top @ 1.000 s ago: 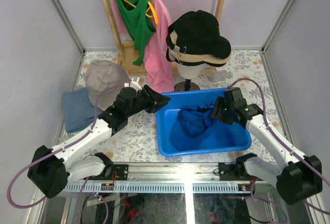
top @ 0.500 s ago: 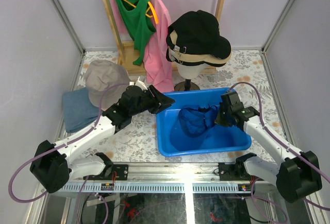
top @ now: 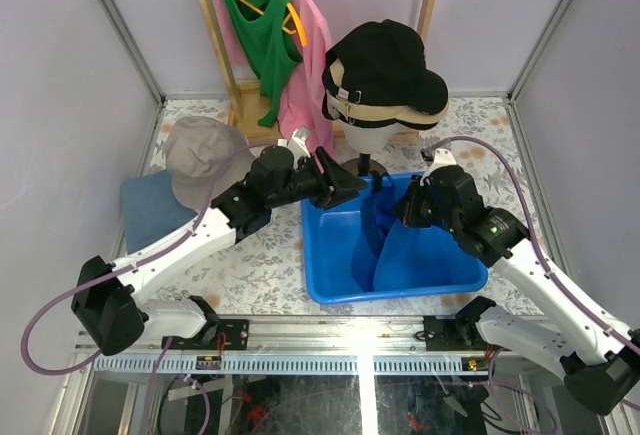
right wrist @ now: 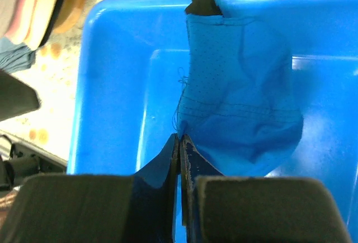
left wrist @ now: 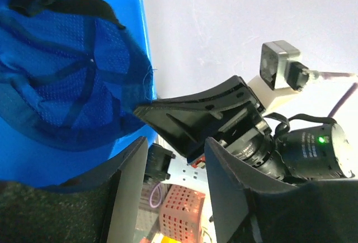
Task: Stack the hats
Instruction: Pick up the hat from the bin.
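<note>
Now the right end effector (right wrist: 179,138) pinches the blue cap (top: 385,230) and holds it above the blue tub (top: 315,255), with the left end effector (top: 355,187) just beside it.

Seen from the right wrist, the two fingers meet flat on the cap's edge and the mesh fabric hangs below them over the tub's floor. The left end effector stands partly apart with nothing between its fingers – its wrist view looks into the cap's underside, and its tips sit over the tub's far left rim, close to the cap but not gripping it. On the mannequin head behind the tub sits a black hat (top: 385,60) over a beige one (top: 390,112); a grey-taupe hat (top: 200,155) lies on the table (top: 250,265) at far left, partly on a folded blue cloth (top: 150,213).
</note>
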`<state>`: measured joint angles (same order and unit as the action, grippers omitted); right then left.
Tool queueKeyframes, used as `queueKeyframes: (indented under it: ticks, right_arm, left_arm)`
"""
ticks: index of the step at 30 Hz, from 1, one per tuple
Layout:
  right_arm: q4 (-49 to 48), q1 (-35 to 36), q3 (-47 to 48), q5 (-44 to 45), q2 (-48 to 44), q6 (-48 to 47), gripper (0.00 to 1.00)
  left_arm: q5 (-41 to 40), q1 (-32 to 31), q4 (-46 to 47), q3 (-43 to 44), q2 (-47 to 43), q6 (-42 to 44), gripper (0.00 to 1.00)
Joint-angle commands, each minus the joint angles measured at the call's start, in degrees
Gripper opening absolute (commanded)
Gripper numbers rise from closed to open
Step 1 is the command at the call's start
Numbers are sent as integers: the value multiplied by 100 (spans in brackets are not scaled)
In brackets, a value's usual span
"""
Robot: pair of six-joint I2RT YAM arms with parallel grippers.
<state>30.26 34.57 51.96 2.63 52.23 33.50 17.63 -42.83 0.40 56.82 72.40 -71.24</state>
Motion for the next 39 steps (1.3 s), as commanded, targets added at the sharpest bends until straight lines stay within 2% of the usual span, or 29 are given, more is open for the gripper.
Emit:
queueKeyframes:
  ticks: [1, 6, 15, 21, 25, 35, 39]
  right_arm:
    - [-24, 514, 574, 328, 110, -254, 0]
    - [-6, 1224, 935, 689, 334, -388, 0]
    - [106, 2349, 1439, 1604, 662, -503, 0]
    - [126, 2394, 1476, 1866, 460, -518, 0]
    - [91, 2405, 1582, 1773, 459, -550, 0]
    - [19, 2667, 1775, 1787, 568, -618, 0]
    - [59, 2764, 1771, 1865, 561, -593, 0]
  left_arm:
    - [295, -141, 69, 215, 45, -461, 46]
    - [274, -204, 233, 254, 63, -848, 50]
    - [-143, -196, -350, 28, -203, -1199, 60]
    - [-495, -86, -668, -578, -774, -1524, 64]
    - [-366, -14, -355, -1006, -852, -1802, 64]
    - [-109, 106, 343, -1128, -451, -2141, 58]
    - [-394, 206, 411, -1200, -744, -2312, 58]
